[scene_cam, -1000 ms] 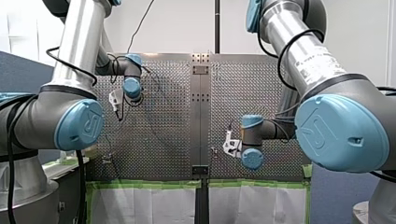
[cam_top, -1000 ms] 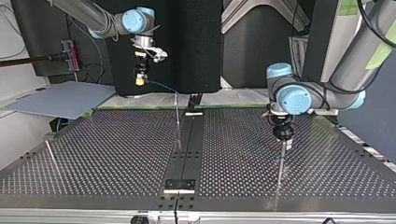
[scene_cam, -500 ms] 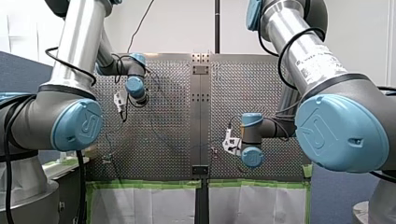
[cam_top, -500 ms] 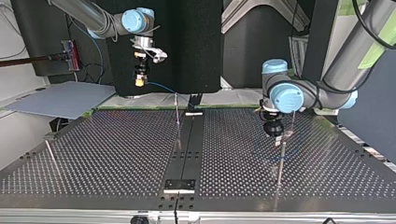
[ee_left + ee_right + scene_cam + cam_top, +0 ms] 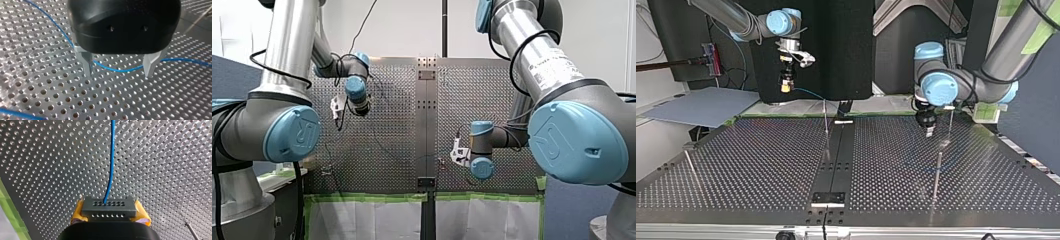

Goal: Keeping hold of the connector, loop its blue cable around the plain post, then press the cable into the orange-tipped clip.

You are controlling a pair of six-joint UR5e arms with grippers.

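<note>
– up at the top view's far left, the right gripper (image 5: 785,86) hangs above the desk (image 5: 761,165). what has it got?
– its wrist view shows the yellow pads (image 5: 78,213) of its fingers closed tight on the black connector (image 5: 109,207), one on each side. the blue cable (image 5: 111,157) leaves the connector's face and runs straight ahead over the holes.
– and the left gripper (image 5: 118,74)?
– low over the desk at the top view's right, on the far side of the tall post (image 5: 936,172) and just beside a thinner post (image 5: 950,121). its metal fingers (image 5: 86,61) stand wide apart, holding nothing. the cable sags across between them; whether it brushes one finger can't be told.
– so what's the step in hand?
– likely taking up the cable to lead it round the post. the views don't show which post is plain and which carries the orange tip.
– how should it go about it?
– come straight down with the cable centred between the fingers, then close only enough to let it slide, not bite. the right arm should hold firm and give slack rather than pull, so the connector isn't dragged out of the pads. lead the loop low and wide round the post, with the fingers clear of the post itself.
</note>
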